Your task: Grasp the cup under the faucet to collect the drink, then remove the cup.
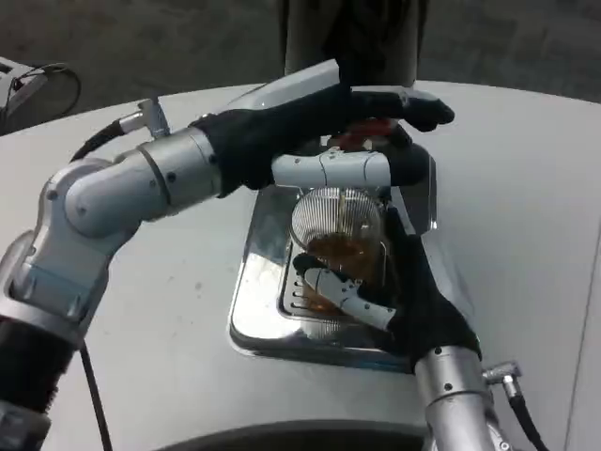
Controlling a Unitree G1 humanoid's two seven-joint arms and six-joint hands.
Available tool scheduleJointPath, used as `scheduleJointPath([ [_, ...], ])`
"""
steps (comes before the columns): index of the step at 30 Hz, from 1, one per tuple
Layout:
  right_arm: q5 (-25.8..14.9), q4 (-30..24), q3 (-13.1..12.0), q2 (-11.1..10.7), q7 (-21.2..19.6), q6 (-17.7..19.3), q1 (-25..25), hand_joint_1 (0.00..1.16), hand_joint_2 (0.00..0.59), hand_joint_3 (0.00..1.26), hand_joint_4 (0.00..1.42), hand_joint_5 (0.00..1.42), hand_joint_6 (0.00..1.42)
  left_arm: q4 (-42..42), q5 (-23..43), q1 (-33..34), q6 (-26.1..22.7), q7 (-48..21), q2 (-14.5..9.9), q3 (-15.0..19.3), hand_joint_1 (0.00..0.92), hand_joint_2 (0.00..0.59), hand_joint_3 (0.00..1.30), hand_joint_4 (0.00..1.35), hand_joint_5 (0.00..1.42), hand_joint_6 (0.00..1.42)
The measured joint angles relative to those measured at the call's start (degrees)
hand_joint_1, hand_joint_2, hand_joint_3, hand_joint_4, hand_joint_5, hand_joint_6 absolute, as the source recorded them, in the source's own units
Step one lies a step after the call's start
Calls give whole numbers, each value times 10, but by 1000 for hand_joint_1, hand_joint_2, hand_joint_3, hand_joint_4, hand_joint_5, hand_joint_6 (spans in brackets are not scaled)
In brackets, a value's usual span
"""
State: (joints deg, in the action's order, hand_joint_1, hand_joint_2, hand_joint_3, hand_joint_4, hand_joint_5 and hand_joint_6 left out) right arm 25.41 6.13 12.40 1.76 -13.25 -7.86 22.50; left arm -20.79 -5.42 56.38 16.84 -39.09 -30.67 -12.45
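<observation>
Head view: at frame centre the ribbed clear cup (335,230), holding amber drink, is held above the steel drip tray (258,310) on the white counter (526,235). Right hand (399,291) wraps its fingers (343,289) around the cup. Left hand (329,122) reaches over toward the dispenser, fingers extended, holding nothing I can make out. Filling seems underway; next, lift the cup away level.

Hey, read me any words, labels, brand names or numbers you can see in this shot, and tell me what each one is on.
None: nothing here carries readable text.
The cup held by the right hand: clear ribbed wall, brown drink, no print to see.
The metal drip tray: bare shine, no marking.
The left hand up at the dispenser: no lettering on either; the dispenser is dark and blurred.
</observation>
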Motion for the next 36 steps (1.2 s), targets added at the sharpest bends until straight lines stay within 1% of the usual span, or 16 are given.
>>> scheduleJointPath([
  [3,1,4,1,2,-1,-4,0,629,221,0,34,120,0,1,0,0,0,-1,-2,0,0,0,228,187,250,128],
  [5,4,4,3,8,-7,-7,0,629,221,0,34,120,0,2,0,0,0,-1,-2,0,0,0,228,189,250,128],
  [10,5,6,4,12,-11,-8,0,617,229,0,70,122,0,2,0,0,-1,-1,-2,0,0,0,230,193,250,128],
  [20,12,16,7,23,-22,-12,9,615,236,0,96,124,18,1,-1,0,0,-1,-5,0,0,0,240,207,250,128],
  [25,16,24,11,30,-40,-12,11,624,243,86,140,143,38,2,-1,-1,-1,-2,-7,0,0,0,245,208,250,128],
  [31,17,29,12,44,-57,-11,11,656,250,192,190,178,66,10,0,-4,-5,-2,-10,1,0,0,249,215,252,128],
  [36,16,31,13,49,-72,-6,8,670,255,231,223,237,93,15,0,-6,-8,-2,-12,2,0,0,251,217,260,128],
])
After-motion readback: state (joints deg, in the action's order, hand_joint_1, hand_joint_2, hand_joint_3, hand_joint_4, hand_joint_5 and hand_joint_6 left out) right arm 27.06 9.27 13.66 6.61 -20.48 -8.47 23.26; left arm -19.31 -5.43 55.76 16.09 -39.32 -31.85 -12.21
